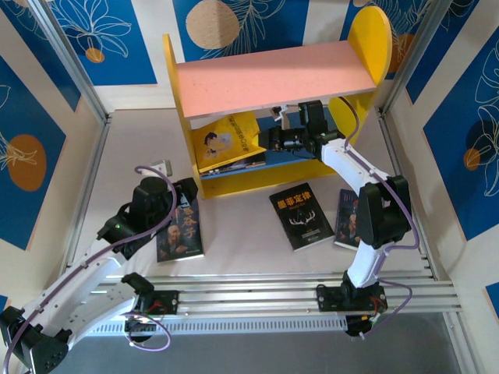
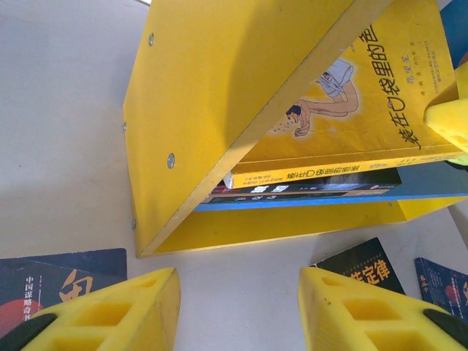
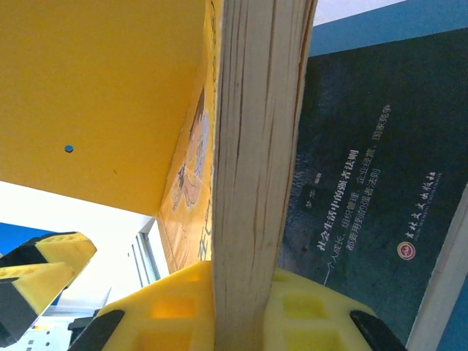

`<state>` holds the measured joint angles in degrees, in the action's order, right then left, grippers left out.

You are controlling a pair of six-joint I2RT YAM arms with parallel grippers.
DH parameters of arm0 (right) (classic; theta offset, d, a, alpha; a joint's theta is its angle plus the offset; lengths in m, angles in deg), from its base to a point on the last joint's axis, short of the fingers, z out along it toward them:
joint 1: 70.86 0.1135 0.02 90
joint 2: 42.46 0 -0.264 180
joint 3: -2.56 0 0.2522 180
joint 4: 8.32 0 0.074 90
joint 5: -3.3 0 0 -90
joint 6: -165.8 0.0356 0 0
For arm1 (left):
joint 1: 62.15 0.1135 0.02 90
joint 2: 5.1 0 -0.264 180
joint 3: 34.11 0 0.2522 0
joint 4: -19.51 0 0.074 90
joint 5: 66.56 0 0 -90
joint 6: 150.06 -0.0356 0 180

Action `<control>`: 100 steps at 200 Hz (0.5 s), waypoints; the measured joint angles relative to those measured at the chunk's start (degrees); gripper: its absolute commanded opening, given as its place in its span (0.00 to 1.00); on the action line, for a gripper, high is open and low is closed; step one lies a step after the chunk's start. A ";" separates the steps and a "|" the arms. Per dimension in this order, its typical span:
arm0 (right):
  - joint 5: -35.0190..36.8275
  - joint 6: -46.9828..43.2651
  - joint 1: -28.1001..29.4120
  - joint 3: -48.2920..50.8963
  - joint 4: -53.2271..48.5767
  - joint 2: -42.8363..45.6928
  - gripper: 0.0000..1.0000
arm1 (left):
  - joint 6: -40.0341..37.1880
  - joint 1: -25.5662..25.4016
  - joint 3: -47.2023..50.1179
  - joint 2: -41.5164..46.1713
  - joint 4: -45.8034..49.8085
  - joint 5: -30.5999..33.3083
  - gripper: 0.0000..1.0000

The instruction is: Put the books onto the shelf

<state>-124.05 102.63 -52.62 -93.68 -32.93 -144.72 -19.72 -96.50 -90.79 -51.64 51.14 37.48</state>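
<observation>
Right gripper (image 3: 248, 311): closed on the page edge of the thin yellow paperback with the cartoon figure (image 3: 186, 190), inside the lower bay of the small wooden shelf with yellow sides (image 2: 219, 88). The book is judged light and floppy; a hold across the full page block near the spine should be truest. It rests on a black paperback (image 2: 314, 184) lying on the blue lower board (image 2: 439, 191). The pink upper board (image 1: 265, 74) carries nothing. Left gripper (image 2: 238, 314): part open, holding nothing. On the white table (image 1: 242, 234) lie a black antler-cover paperback (image 1: 302, 216), a portrait paperback by the left arm (image 1: 181, 230) and another by the right arm (image 1: 347, 220).
</observation>
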 measured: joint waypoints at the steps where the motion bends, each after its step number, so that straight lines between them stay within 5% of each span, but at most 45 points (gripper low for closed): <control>1: 0.02 0.00 0.00 0.00 0.00 0.00 0.00 | 0.00 0.00 0.00 0.00 0.00 0.00 0.47; 50: 1.42 0.02 0.37 0.00 -0.35 0.02 0.00 | 0.02 0.00 0.00 0.26 0.02 0.20 0.47; 100: 3.32 0.02 0.85 0.00 -0.96 0.04 0.11 | 0.02 0.11 0.00 1.51 0.04 0.63 0.47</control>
<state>-120.72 102.65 -51.77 -93.68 -33.89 -144.67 -19.70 -96.39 -90.79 -50.13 51.18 38.11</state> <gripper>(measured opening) 0.142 0.473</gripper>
